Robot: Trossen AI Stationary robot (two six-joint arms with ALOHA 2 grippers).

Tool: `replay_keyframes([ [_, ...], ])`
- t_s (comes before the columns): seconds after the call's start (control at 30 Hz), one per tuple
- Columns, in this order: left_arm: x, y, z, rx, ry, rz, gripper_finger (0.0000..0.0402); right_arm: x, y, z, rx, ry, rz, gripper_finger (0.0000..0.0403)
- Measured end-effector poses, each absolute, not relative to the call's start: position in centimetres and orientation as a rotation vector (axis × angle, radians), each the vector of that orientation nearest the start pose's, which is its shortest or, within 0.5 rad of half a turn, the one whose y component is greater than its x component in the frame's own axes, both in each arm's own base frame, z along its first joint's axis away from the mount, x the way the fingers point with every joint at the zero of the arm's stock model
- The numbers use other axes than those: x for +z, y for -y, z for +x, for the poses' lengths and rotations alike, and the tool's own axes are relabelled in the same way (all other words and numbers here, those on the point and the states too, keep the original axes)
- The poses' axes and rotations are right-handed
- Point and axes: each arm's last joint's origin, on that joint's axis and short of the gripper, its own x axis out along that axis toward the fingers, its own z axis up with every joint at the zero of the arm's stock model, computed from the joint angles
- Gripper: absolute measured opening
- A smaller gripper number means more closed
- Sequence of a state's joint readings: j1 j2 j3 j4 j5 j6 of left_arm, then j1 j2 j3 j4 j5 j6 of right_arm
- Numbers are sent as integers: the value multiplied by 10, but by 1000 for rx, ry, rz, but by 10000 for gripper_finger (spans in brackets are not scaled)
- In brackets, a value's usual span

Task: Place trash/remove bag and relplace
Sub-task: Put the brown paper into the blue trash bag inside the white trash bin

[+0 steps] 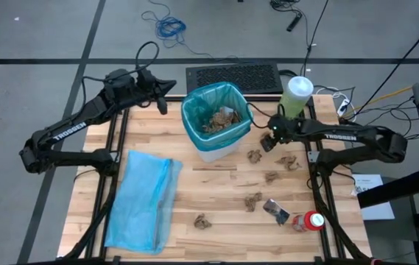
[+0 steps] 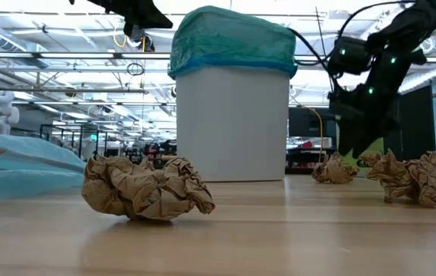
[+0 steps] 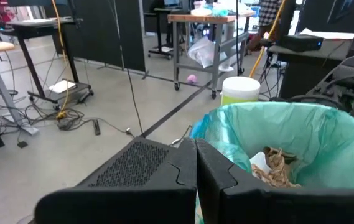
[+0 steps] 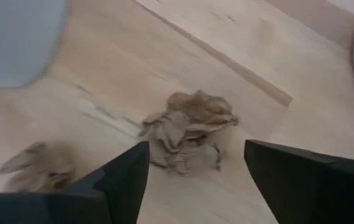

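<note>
Wooden tabletop (image 1: 216, 199) carries a pale blue bag (image 1: 141, 199) lying flat at its left. White bin with teal bag (image 1: 216, 118) stands at the rear centre, paper wads inside. Green canister (image 1: 296, 94) stands behind the right gripper (image 1: 266, 143), whose fingers are spread wide and empty above a paper wad (image 4: 186, 129). Left gripper (image 1: 162, 103), fingers pressed together and empty, hangs beside the bin. Loose trash lies scattered at right, a red-and-white object (image 1: 312, 221) nearest the front.
</note>
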State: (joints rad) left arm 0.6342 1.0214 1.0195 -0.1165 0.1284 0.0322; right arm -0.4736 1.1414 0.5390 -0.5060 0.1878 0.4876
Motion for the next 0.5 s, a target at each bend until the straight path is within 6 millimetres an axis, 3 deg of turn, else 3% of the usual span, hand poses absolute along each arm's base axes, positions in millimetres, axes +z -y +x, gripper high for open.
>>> replay_keyframes([
  [0.17,377,-129,182,504,-118,-13,1,150,94,170,-921,-962,618,255],
  [0.3,376,-129,182,504,-123,-14,1,138,95,172,-954,-982,658,224],
  [0.4,376,-129,182,503,-130,-17,1,134,94,174,-961,-1003,656,161],
  [0.5,375,-128,182,500,-142,-21,1,135,90,176,-921,-997,656,72],
])
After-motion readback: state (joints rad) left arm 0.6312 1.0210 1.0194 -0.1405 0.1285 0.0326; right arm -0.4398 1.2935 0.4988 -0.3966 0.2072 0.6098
